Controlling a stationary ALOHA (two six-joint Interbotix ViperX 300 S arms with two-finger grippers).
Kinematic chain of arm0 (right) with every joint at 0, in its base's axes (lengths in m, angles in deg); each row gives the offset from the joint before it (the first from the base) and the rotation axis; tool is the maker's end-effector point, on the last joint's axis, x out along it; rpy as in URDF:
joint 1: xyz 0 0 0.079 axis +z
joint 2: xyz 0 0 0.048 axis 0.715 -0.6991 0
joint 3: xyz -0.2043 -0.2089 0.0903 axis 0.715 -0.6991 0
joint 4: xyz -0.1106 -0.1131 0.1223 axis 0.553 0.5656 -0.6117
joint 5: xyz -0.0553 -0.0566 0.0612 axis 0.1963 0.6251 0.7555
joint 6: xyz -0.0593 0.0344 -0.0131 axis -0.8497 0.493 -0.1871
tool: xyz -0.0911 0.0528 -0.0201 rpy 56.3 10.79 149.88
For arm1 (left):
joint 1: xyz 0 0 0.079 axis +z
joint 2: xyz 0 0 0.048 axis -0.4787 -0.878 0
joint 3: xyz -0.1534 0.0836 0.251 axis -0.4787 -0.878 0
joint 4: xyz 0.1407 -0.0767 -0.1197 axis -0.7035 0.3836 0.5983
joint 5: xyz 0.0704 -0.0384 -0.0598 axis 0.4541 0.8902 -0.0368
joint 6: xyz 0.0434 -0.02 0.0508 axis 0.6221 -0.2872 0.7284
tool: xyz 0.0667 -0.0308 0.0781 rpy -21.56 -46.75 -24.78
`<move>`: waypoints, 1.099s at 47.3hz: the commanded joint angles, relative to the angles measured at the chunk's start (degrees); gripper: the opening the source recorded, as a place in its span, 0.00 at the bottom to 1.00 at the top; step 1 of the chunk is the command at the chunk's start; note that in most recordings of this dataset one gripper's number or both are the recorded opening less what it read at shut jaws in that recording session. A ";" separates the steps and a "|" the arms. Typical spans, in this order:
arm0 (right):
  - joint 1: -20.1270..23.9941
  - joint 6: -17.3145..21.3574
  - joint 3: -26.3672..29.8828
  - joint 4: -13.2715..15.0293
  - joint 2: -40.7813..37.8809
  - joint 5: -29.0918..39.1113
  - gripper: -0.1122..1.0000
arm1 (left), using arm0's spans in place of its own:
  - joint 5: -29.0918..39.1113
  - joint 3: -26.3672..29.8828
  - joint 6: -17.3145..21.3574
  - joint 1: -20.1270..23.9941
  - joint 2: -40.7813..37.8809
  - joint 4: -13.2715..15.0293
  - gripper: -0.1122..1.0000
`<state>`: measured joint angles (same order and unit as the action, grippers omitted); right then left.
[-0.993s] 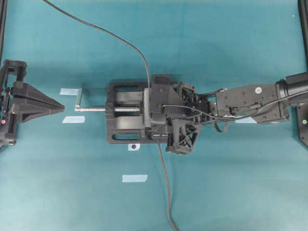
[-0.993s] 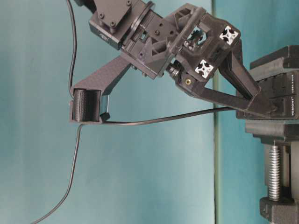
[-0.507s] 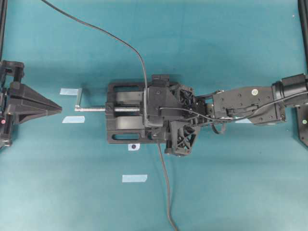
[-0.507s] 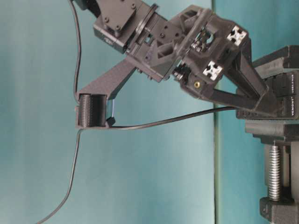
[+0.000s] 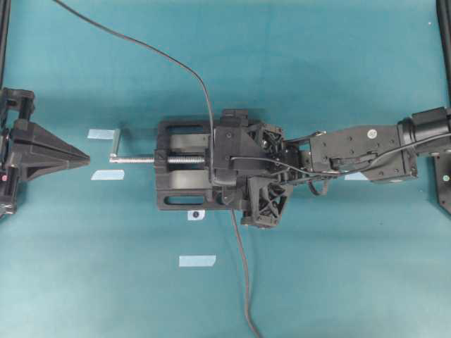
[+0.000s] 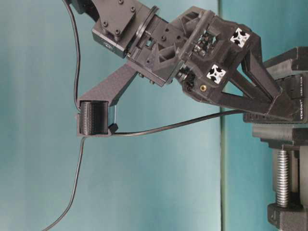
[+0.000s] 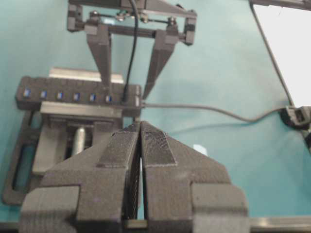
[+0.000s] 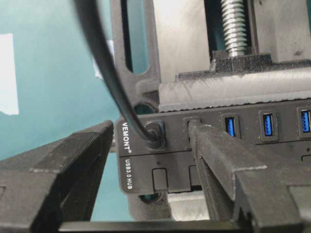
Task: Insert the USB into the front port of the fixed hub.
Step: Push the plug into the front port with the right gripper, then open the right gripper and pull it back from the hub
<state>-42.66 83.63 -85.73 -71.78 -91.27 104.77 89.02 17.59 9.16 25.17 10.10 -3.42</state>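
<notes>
Right gripper: jaws spread wide, one finger on each side of the plug, gripping nothing; frame centre in the overhead view.
Left gripper: fingers pressed together, empty; far left edge in the overhead view.
USB: plug seated in the end port at the hub's left end in the right wrist view; cable runs up and out of frame.
Fixed hub: clamped across the vise, blue ports in a row.
Tape strips: on the teal table, lower centre.
</notes>
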 commanded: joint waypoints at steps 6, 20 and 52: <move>0.09 0.53 1.41 0.09 1.58 -0.09 0.72 | -0.26 0.79 0.00 -0.18 -0.26 0.00 0.10; -0.35 0.44 0.18 0.09 4.31 0.00 0.72 | -0.26 1.14 -0.79 -0.18 -0.26 0.00 0.10; -0.44 0.53 -7.29 0.00 16.79 -0.62 0.72 | -0.18 0.97 -0.79 -0.18 -0.18 -0.09 0.10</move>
<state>-43.10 83.63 -92.85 -71.78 -77.29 104.50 89.10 17.68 8.28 25.08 10.10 -3.33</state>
